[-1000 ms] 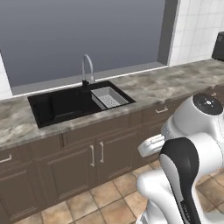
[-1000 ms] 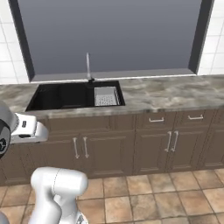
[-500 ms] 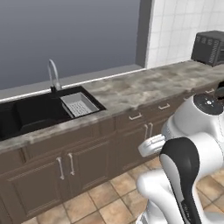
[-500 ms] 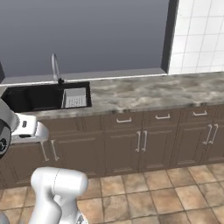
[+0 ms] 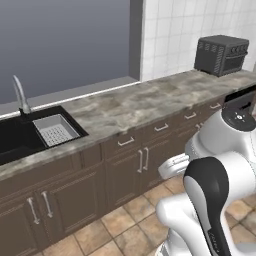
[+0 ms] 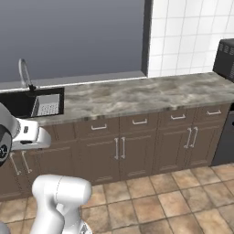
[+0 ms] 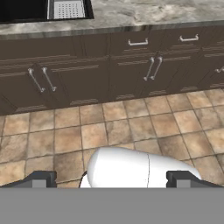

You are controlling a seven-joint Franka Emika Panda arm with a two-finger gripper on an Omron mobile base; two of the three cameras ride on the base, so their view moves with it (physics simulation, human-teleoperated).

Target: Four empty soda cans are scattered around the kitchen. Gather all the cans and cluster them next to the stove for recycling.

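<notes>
The soda cans are out of view, and so is the stove as far as I can tell. My gripper [image 7: 111,181] hangs low and looks at the brown tiled floor [image 7: 131,127] in front of the dark cabinets [image 7: 131,65]. Its two dark fingertips [image 7: 40,179] stand far apart at the bottom of the hand view, open with nothing between them. The grey marble counter [image 5: 135,105] runs along the wall with no can on the stretch I see.
A black sink [image 5: 15,140] with a white strainer basket [image 5: 54,131] and faucet [image 5: 20,95] lies at the left. A dark toaster-oven-like box [image 5: 221,54] stands on the counter's right end. A dark appliance front [image 6: 226,137] shows at the right edge, too cropped to identify.
The whole picture has shifted left: the base has turned to the right. The sink has slid to the left edge and the dark box has come into view. The gripper stays open.
</notes>
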